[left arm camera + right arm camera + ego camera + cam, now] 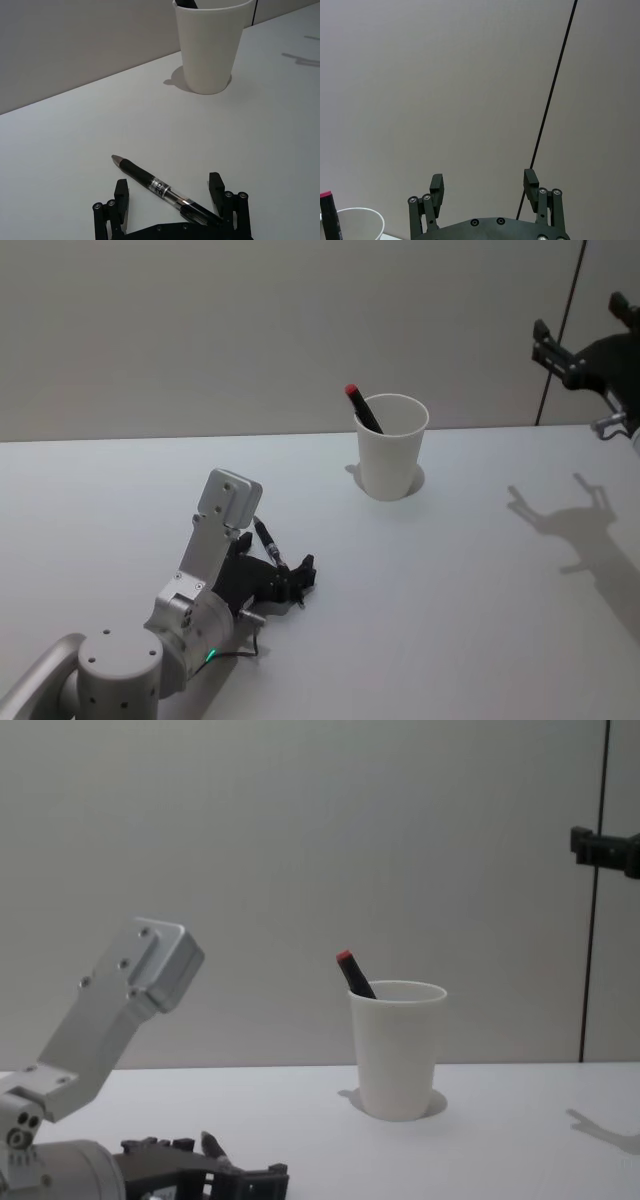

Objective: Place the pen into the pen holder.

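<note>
A black pen with a silver tip lies flat on the white table. My left gripper is open low over it, one finger on each side, and the pen's rear end runs close to one finger. The head view shows the same pen by the left gripper. The pen holder, a white paper cup, stands farther back with a red-capped pen leaning inside. My right gripper is open, raised high at the right, away from the cup.
The grey wall runs behind the table's far edge, with a dark vertical seam at the right. The right arm's shadow falls on the table right of the cup.
</note>
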Controlling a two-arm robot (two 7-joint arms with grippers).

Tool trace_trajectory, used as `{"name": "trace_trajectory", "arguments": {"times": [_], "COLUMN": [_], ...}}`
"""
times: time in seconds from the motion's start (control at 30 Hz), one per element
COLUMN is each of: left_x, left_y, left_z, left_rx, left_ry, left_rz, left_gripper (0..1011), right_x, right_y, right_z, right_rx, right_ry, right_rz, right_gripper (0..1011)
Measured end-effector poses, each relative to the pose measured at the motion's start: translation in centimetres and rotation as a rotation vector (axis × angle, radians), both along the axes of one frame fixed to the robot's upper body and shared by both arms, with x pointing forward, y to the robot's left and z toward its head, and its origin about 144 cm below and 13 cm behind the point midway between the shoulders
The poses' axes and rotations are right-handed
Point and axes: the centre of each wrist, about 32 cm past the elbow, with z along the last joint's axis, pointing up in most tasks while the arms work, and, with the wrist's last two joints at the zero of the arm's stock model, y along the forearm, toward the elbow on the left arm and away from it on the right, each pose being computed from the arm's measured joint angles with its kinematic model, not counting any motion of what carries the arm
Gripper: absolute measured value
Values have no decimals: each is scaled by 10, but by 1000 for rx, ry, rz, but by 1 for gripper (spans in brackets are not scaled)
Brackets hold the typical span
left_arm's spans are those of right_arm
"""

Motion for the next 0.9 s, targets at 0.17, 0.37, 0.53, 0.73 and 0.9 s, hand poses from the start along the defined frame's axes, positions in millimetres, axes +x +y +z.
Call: {"name": "trace_trajectory", "arguments": {"times": [0.17,0.37,0.53,0.73,0.9], "left_x": [0,1,1,1,1], "left_y": [0,0,-1,-1,-1], "left_z": [0,-1,-1,-1,-1], "left_rx": [-4,-6,-7,-8,-8], "left_ry": [1,2,2,1,1], "left_rz": [-2,-2,-3,-3,-4], "left_gripper": [1001,1001,1001,1001,930], "right_x": [0,0,0,0,0], "right_y": [0,0,0,0,0], "right_z": [0,0,0,0,0], "right_rx": [0,0,0,0,0], "right_ry": [0,0,0,0,0], "right_rz": [0,0,0,0,0], "right_gripper": [1002,1002,1002,1002,1002]}}
